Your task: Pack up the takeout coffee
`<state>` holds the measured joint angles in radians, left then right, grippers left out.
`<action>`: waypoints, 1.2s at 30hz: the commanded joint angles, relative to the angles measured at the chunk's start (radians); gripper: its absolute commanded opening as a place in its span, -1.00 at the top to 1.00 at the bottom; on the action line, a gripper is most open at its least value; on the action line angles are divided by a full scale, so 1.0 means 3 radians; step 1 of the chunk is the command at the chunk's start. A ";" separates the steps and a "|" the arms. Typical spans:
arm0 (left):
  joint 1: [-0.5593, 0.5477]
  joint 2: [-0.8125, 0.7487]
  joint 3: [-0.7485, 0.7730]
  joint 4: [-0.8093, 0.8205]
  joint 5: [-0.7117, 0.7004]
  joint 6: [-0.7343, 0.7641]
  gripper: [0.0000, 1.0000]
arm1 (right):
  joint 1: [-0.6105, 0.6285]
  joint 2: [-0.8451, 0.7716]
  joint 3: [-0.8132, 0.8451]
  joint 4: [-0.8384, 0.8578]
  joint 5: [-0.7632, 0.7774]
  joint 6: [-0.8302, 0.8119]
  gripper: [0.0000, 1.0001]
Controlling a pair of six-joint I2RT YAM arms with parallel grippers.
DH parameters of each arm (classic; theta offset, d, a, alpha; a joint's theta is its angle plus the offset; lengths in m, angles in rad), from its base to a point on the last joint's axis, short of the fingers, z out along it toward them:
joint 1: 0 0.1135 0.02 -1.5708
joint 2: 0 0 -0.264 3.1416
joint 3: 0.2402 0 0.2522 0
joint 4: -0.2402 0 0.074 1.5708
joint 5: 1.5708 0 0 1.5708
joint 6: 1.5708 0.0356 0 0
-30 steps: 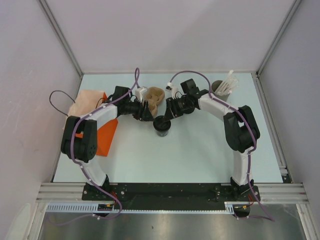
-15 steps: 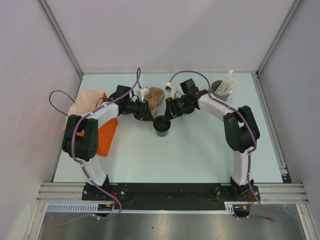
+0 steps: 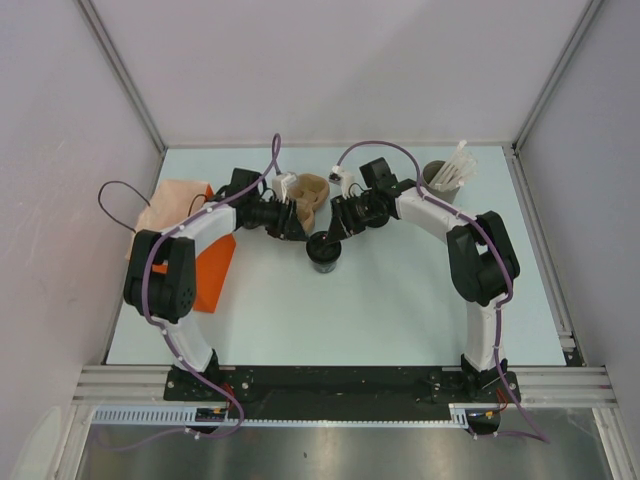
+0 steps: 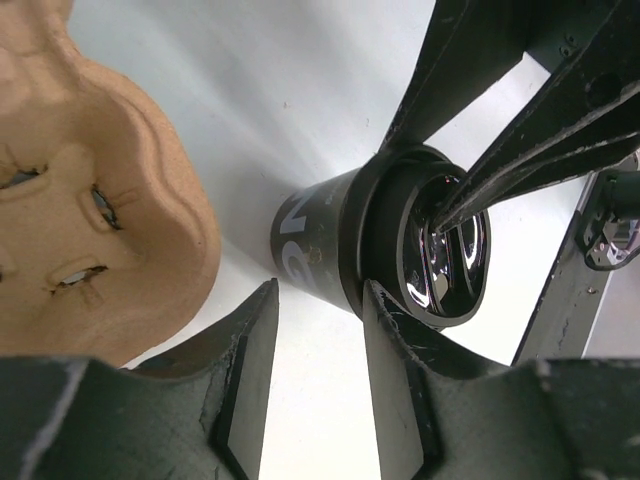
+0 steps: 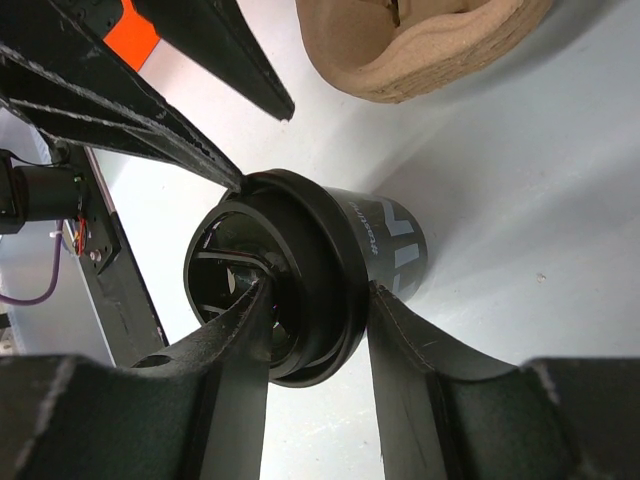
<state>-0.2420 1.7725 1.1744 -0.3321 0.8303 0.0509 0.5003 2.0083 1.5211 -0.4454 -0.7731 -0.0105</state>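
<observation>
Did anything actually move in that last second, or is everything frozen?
Barely. The left arm edged slightly toward the far side, its left gripper open beside the small black lidded disposable cup. The right gripper stays pinched on its rim. Cup, brown pulp carrier and orange paper bag stayed put.

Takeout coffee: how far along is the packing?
Done: nothing packed. The takeout coffee stands on the table, outside the pulp cup carrier and the orange paper bag. In hand: the right gripper jaws pinch its lid rim; the left gripper is open and empty beside it. Remaining: lift it and pack it, probably into carrier or bag.
</observation>
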 commanded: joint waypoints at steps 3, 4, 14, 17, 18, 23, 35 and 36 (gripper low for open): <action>0.0060 0.0002 0.0242 0.0135 0.0096 -0.0067 0.10 | 0.0081 0.0158 -0.0065 -0.0320 0.0286 -0.0292 0.15; 0.0060 0.0023 0.0268 0.0140 0.0106 -0.0078 0.10 | 0.0086 0.0152 -0.0065 -0.0325 0.0296 -0.0292 0.15; -0.0067 0.0186 0.0365 0.0038 0.0229 0.0019 0.10 | 0.0086 0.0158 -0.0054 -0.0321 0.0322 -0.0297 0.15; -0.0108 0.0227 0.0370 -0.0033 0.0219 0.0096 0.11 | 0.0086 0.0158 -0.0049 -0.0320 0.0322 -0.0287 0.15; -0.0119 0.0233 0.0365 -0.0038 0.0208 0.0121 0.11 | 0.0091 0.0158 -0.0044 -0.0315 0.0317 -0.0287 0.15; -0.0129 0.0238 0.0381 -0.0079 0.0234 0.0142 0.11 | 0.0096 0.0158 -0.0039 -0.0326 0.0327 -0.0282 0.15; -0.0369 0.0355 0.0365 -0.0468 -0.0977 0.0510 0.33 | 0.0122 0.0168 -0.0039 -0.0371 0.0445 -0.0338 0.15; -0.0374 0.0345 0.0325 -0.0468 -0.1029 0.0536 0.33 | 0.0122 0.0173 -0.0039 -0.0382 0.0465 -0.0359 0.15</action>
<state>-0.3145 1.8355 1.2991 -0.4034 0.7406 0.1234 0.5076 2.0083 1.5291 -0.4572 -0.7563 -0.0368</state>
